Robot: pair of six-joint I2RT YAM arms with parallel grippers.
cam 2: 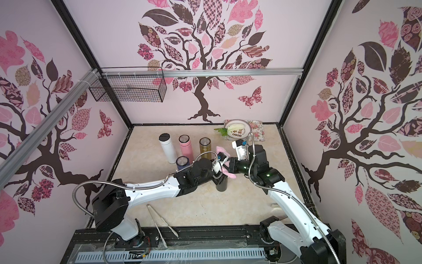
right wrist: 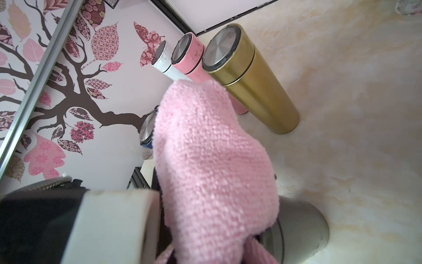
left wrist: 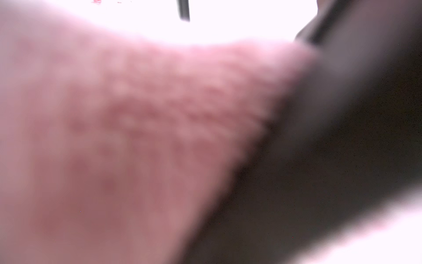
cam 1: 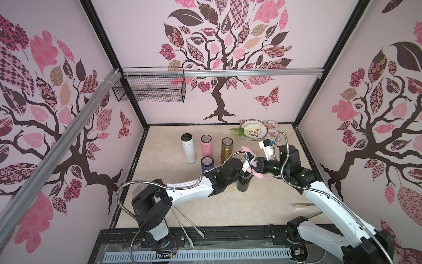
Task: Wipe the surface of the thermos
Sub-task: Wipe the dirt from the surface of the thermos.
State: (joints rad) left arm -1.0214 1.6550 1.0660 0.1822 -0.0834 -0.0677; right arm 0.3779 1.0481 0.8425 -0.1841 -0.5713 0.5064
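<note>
- In both top views the black thermos [cam 1: 242, 188] [cam 2: 221, 186] stands upright mid-table, long axis vertical. My left pincer [cam 1: 245, 180] is pressed together at its top. My right pincer [cam 1: 256, 168], just beside it, pinches the pink cloth [cam 1: 259, 175].
- Left wrist: blurred cloth [left wrist: 137, 137] fills the view.
- Right wrist: cloth [right wrist: 212, 160] hangs against the thermos [right wrist: 303, 228], just below my right pincer.

Just beyond the right gripper [cam 1: 255, 168] we see a gold flask [cam 1: 226, 149]; a pink flask [cam 1: 207, 146] and a white flask [cam 1: 188, 148] stand in a row to its left. A blue flask [cam 1: 206, 161] sits left of the gripper. Farther back and to the gripper's right, a plate [cam 1: 265, 132] bearing a pale cabbage leaf [cam 1: 250, 126] rests on a floral tray [cam 1: 272, 126]. Metal tongs [cam 1: 187, 222] lie well in front of the gripper. A wire basket [cam 1: 150, 91] hangs high to its left.
</note>
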